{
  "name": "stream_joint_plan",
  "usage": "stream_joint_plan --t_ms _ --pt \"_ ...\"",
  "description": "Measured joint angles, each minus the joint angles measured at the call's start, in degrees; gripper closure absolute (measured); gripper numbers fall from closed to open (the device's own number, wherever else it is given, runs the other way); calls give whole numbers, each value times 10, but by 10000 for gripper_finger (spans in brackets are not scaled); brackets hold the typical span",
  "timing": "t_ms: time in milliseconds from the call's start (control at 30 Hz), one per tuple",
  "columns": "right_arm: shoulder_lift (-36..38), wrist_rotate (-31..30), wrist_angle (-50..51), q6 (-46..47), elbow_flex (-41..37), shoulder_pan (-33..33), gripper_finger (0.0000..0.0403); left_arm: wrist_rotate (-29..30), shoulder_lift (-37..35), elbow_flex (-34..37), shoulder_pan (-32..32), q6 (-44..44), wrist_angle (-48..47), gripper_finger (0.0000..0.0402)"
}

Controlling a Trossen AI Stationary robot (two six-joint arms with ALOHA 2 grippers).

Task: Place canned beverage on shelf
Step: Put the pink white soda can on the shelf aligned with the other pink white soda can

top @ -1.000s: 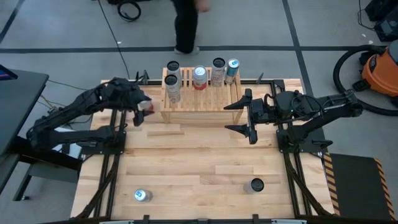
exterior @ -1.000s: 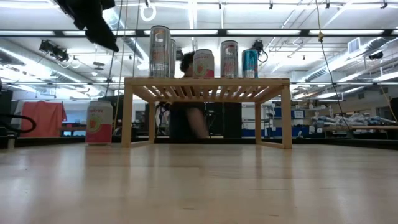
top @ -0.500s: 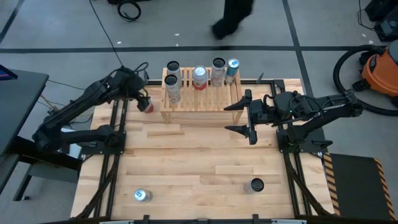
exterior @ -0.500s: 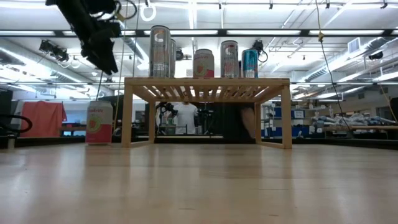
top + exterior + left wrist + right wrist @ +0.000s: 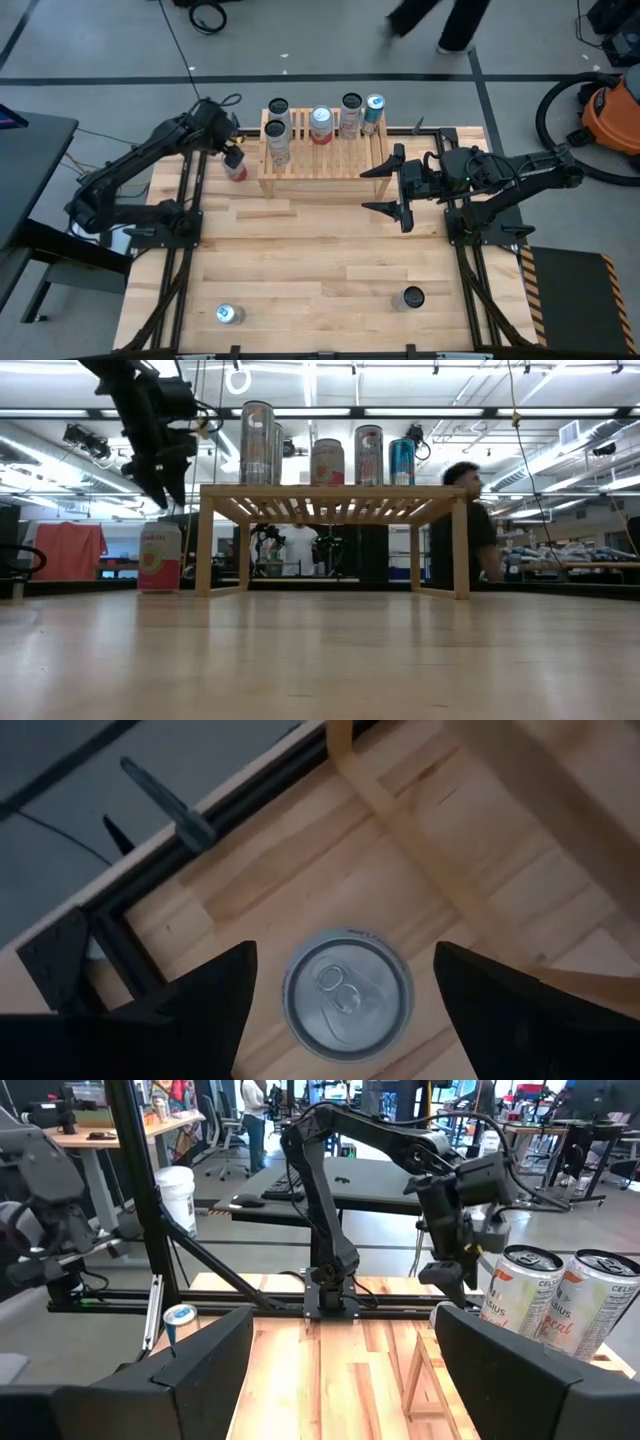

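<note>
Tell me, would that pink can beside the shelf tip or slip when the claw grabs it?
The can stands upright, tall and narrow, so a sideways nudge could probably topple it. Its smooth metal looks slippery, and thin walls may dent. The left gripper hangs open straight above it, favouring an even squeeze.

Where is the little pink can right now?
The pink can stands on the table just left of the shelf in the high view, right under the left end effector, which hovers open above it.
</note>
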State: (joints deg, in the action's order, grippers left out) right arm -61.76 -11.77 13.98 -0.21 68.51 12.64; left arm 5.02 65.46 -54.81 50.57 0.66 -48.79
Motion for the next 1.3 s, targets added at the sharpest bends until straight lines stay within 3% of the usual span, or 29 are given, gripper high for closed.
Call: stream_joint_plan --t_ms 633,1300 --pt "0 0 -1 0 0 0 78 -11 77 0 8 -30 -29 88" --pt "0 9 -1 1 0 0 78 -32 105 -2 13 -30 -39 88"
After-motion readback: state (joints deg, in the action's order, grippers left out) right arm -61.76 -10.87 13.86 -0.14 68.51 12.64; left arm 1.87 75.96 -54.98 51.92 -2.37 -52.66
